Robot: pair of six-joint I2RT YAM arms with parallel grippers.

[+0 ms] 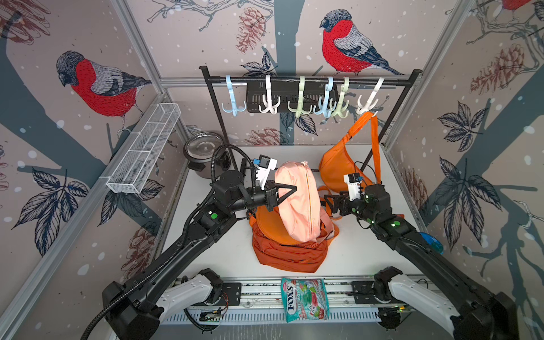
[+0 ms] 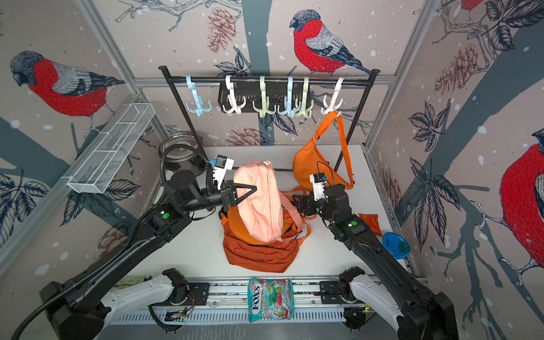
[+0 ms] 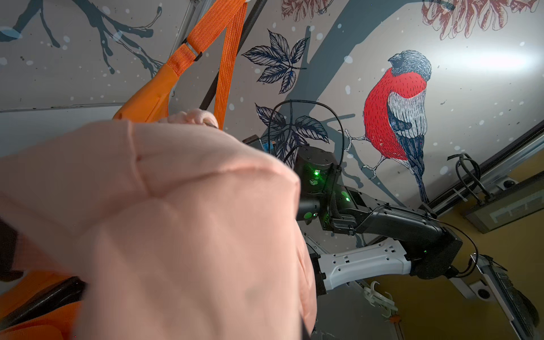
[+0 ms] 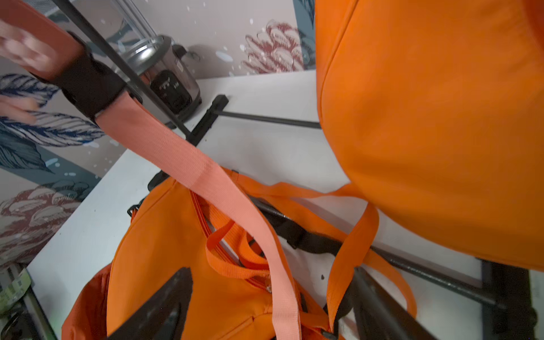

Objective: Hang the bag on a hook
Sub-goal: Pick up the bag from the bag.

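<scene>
The left pincer (image 1: 294, 187), pressed together on the peach fabric sling bag (image 1: 297, 203), holds it upright over a heap of orange bags (image 1: 290, 256) on the white table (image 1: 212, 253). The right pincer (image 1: 328, 203) stands spread and empty beside the bag's peach strap (image 4: 206, 182). Behind, an orange crescent bag (image 1: 335, 167) hangs from the end white hook (image 1: 368, 103) of the black rail (image 1: 309, 80). The five other pastel hooks (image 1: 300, 103) are free.

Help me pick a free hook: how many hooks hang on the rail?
6 on the black rail, in order: blue hook, white hook, green hook, second blue hook, second green hook, last white hook carrying the orange sling bag.
</scene>
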